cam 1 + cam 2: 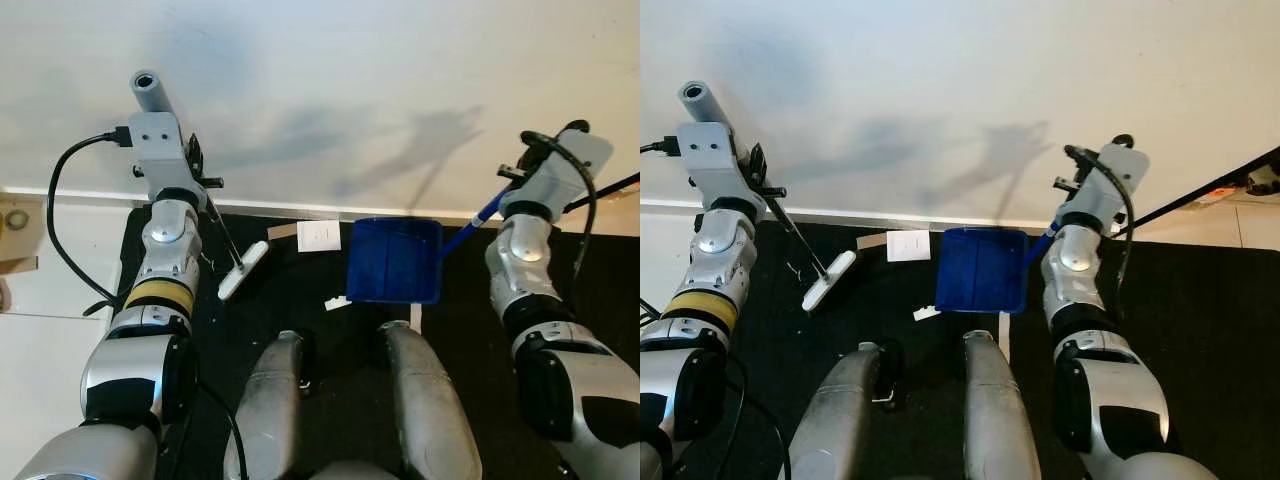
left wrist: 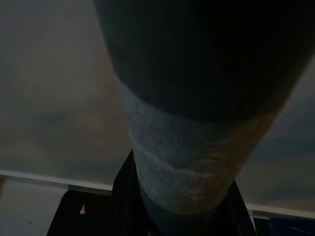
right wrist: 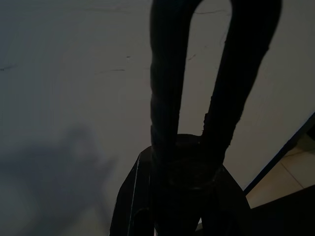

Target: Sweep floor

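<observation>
the left gripper (image 1: 196, 165) is closed around the thin handle of a small broom (image 1: 243, 270); the handle slants down from the gripper toward the robot's right, and the white head rests on the black mat (image 1: 300, 300) near the wall. the right gripper (image 1: 1068, 200) grips the blue handle of a blue dustpan (image 1: 982, 270), which lies flat on the mat, handle running up to the right. a white paper (image 1: 908, 245) lies between broom head and dustpan.
</observation>
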You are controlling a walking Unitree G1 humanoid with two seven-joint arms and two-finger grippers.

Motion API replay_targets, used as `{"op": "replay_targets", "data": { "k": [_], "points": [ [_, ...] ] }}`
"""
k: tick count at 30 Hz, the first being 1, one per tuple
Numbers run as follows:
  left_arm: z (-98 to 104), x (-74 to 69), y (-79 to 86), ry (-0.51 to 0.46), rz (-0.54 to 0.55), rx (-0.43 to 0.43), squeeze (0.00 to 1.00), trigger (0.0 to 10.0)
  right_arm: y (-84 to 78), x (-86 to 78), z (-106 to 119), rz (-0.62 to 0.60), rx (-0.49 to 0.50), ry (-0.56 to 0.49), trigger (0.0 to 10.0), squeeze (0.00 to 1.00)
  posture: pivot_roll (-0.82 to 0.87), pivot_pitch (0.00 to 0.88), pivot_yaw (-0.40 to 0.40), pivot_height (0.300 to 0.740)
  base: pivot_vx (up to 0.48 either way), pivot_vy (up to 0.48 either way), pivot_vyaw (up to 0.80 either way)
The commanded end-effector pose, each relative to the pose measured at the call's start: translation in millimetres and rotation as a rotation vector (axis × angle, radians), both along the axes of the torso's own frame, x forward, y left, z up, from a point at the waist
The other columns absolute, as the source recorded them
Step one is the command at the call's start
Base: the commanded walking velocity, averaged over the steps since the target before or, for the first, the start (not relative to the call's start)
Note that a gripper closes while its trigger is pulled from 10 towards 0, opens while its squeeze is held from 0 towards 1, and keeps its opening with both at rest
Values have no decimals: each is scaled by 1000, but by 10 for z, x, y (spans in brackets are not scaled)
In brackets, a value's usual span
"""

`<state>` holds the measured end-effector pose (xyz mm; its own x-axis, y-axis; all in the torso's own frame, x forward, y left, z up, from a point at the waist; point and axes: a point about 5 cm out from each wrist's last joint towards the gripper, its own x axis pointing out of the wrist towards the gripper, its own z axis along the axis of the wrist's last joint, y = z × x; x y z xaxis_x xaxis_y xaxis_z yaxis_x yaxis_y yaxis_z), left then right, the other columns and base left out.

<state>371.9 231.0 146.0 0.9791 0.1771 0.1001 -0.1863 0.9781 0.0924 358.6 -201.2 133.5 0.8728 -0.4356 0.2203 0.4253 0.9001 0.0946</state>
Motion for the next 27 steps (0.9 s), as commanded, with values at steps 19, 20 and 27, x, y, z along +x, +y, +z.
{"op": "replay_targets", "data": {
  "k": [19,20,27],
  "points": [
    [385,253,-247,-43,105,161,0,10000,289,17,-67,104,1,38,10000,0,-143,486,-32,740,0,0,0],
    [428,269,-291,-58,96,204,0,10000,282,4,-53,107,-7,24,10000,0,-160,496,-30,740,0,0,0],
    [495,299,-435,-101,52,180,0,10000,250,-62,28,122,-31,-44,10000,0,-183,525,-25,740,0,0,0]
  ]
}}
